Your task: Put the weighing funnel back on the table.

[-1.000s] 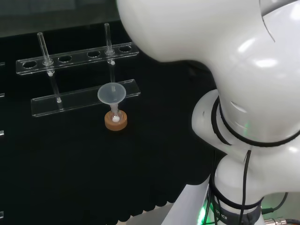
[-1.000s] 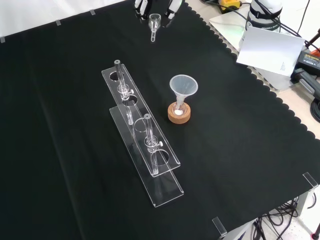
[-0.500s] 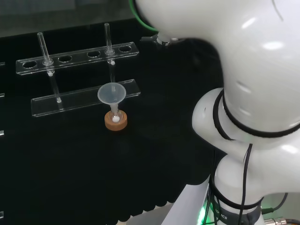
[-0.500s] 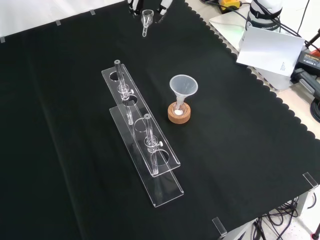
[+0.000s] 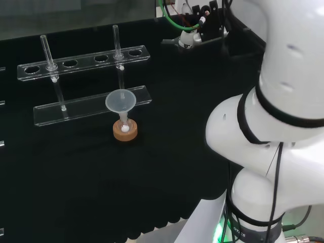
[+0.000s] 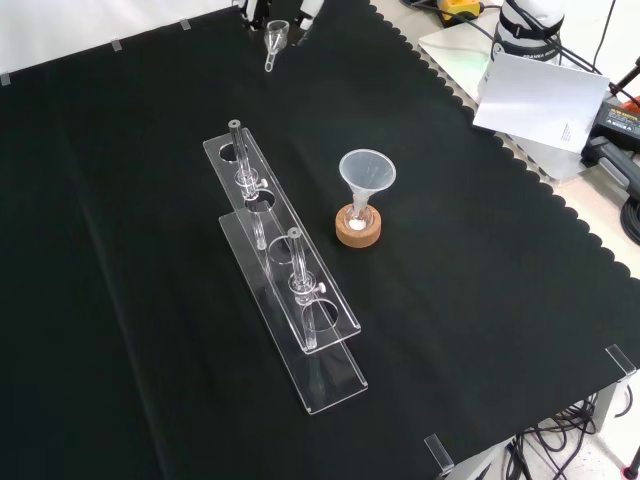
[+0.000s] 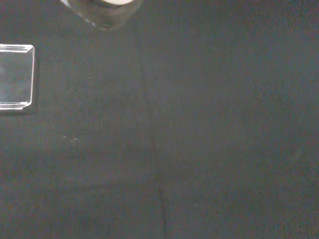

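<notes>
The weighing funnel (image 6: 274, 36), a small clear scoop with a short stem, hangs stem down above the cloth near the far edge in the front view. My hand (image 6: 304, 9) comes in from the top of that view, its fingers pinching the funnel's cup from both sides. In the head view the black and white hand (image 5: 208, 26) sits at the top, left of the white arm links. A blurred clear piece (image 7: 103, 14) shows in the wrist view over bare black cloth.
The big funnel (image 6: 366, 172) stands in a small flask on a cork ring (image 6: 358, 233) mid-cloth. A clear tube rack (image 6: 285, 290) with two tubes lies to its left in the front view; its corner (image 7: 16, 77) shows in the wrist view. White paper (image 6: 545, 98) lies off the cloth.
The hand with the weighing funnel has moved left and up in the front view. In the head view the big white link has swung right, and the hand now shows.
</notes>
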{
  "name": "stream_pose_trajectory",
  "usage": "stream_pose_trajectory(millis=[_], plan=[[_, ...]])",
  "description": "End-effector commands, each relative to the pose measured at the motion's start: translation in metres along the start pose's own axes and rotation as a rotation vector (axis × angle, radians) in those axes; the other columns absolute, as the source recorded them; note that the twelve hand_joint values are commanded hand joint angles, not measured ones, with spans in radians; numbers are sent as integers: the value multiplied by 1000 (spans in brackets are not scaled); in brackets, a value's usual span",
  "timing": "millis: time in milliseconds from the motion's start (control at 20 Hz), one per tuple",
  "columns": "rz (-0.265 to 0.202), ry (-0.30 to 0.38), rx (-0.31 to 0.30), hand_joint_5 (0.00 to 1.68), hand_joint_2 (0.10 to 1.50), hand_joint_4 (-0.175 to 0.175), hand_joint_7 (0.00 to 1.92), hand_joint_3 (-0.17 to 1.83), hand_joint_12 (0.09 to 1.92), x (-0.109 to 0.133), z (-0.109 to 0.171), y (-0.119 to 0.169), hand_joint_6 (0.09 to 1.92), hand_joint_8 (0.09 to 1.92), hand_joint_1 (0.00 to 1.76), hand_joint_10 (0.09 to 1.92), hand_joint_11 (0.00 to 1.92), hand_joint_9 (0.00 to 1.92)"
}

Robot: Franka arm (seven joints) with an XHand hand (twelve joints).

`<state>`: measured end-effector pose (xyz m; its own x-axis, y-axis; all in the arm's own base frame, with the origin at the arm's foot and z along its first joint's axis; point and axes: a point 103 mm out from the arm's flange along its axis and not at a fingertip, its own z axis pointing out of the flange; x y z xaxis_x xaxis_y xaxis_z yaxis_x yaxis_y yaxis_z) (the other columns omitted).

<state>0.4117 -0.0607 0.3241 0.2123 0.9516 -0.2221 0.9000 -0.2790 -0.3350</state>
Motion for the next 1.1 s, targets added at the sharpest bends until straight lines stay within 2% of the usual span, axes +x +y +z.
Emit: stream_pose_trajectory(millis=[50,400,650,1100], plan=[[18,-25,25,1357,1047,175,737,-175,954,-12,23,52,392,586,1117,117,934,1161],[4,-25,56,1356,1047,175,737,-175,954,-10,43,83,394,586,1117,116,935,1161],[21,-24,78,1355,1048,175,738,-175,954,-7,57,100,396,586,1117,116,936,1162],[17,-18,112,1353,1048,175,738,-175,955,-6,75,125,399,586,1117,115,939,1163]])
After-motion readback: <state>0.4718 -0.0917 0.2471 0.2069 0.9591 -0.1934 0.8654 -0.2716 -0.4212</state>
